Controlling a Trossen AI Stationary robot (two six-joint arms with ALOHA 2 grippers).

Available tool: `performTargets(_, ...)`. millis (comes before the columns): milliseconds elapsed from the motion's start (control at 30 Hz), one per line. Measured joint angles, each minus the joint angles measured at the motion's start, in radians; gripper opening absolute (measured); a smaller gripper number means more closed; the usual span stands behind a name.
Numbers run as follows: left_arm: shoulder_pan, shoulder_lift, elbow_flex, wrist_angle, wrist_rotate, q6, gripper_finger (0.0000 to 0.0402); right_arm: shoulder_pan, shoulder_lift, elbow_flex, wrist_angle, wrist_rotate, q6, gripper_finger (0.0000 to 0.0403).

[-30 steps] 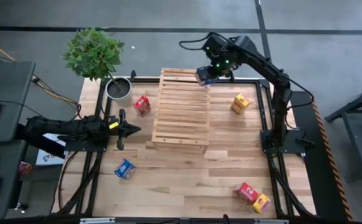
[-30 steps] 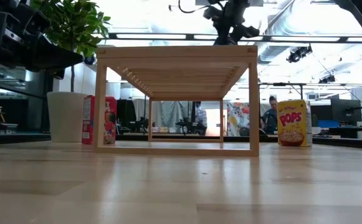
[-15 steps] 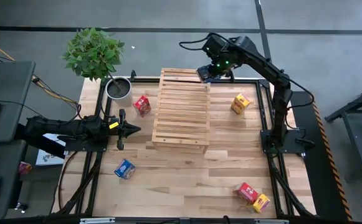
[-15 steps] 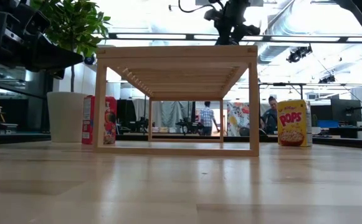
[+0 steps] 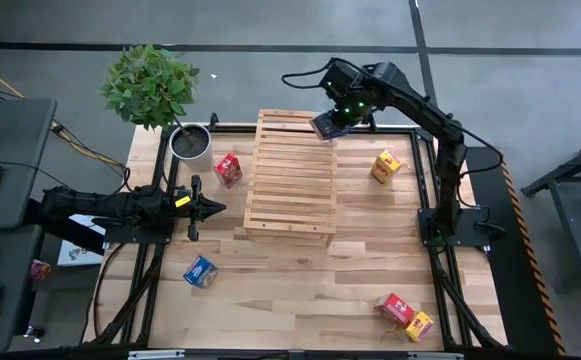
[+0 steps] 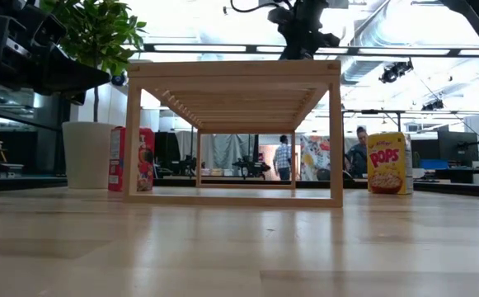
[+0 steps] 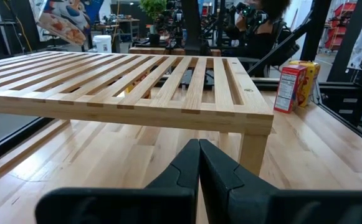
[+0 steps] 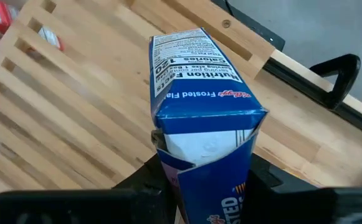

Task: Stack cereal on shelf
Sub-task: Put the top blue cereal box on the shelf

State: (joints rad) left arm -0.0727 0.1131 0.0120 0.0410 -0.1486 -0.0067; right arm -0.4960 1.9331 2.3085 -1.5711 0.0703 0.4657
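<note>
My right gripper (image 5: 330,118) is shut on a blue cereal box (image 8: 199,106) high above the far right corner of the shelf (image 5: 292,175); the low view shows that gripper (image 6: 303,29) above the shelf top (image 6: 235,68). A red box (image 5: 228,168) stands left of the shelf and a yellow one (image 5: 386,166) right of it. Another blue box (image 5: 200,271) lies near the front left, and a red (image 5: 396,309) and a yellow box (image 5: 420,325) lie at the front right. My left gripper (image 7: 199,168) is shut and level at the table's left side. My right gripper pinches the blue box between its two fingers (image 8: 159,177), one on each of two opposite sides, near the box's torn-open end (image 8: 205,143). The fingers slant steeply down from above. The box hangs below them, lifted clear of the shelf.
A potted plant (image 5: 155,90) in a white pot (image 5: 190,142) stands at the far left corner. The arms' black frames (image 5: 440,225) run along both sides of the table. People move in the room behind (image 6: 282,157).
My right gripper has rolled a little about its own line, so the blue box now sits turned against the shelf's slats, still held above the far right corner.
</note>
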Motion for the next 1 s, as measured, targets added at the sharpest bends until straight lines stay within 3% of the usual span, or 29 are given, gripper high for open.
performTargets(1000, 0.0, 0.0, 0.0, 0.0, 0.0, 0.0, 0.0, -0.015, 0.015, 0.0, 0.0, 0.067, 0.033, 0.0103)
